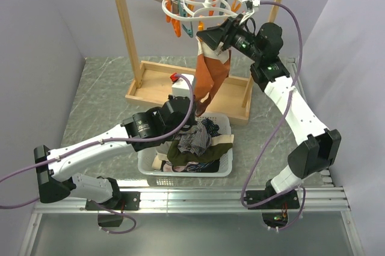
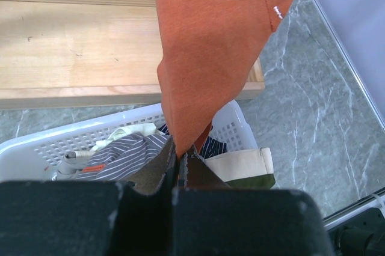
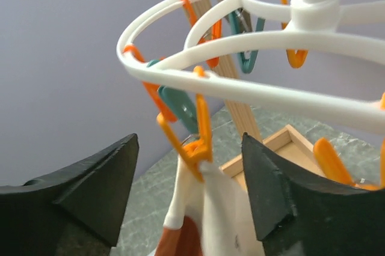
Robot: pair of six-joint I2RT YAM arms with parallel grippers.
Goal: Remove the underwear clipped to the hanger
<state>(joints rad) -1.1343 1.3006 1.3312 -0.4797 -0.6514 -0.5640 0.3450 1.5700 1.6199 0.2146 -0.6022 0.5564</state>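
Note:
The white ringed hanger (image 1: 198, 8) hangs by its hook from the wooden rail, with orange and teal pegs (image 1: 175, 21) dangling. One rust-orange brief (image 1: 210, 76) with a white band hangs from an orange peg (image 3: 201, 148). My right gripper (image 3: 191, 191) is open, its fingers either side of that peg and the white band (image 3: 210, 208); it shows in the top view (image 1: 212, 35) too. My left gripper (image 2: 178, 163) is shut on the brief's lower tip (image 2: 210, 57), just above the basket. Other briefs (image 1: 192, 142), striped, olive and cream, lie in the basket.
The white plastic basket (image 1: 150, 170) stands at the near middle of the grey marbled table. The wooden rack's base tray (image 1: 156, 85) and uprights (image 1: 126, 33) stand behind it. A small white box with a red top (image 1: 178, 83) is part of my left arm's wrist, above the tray.

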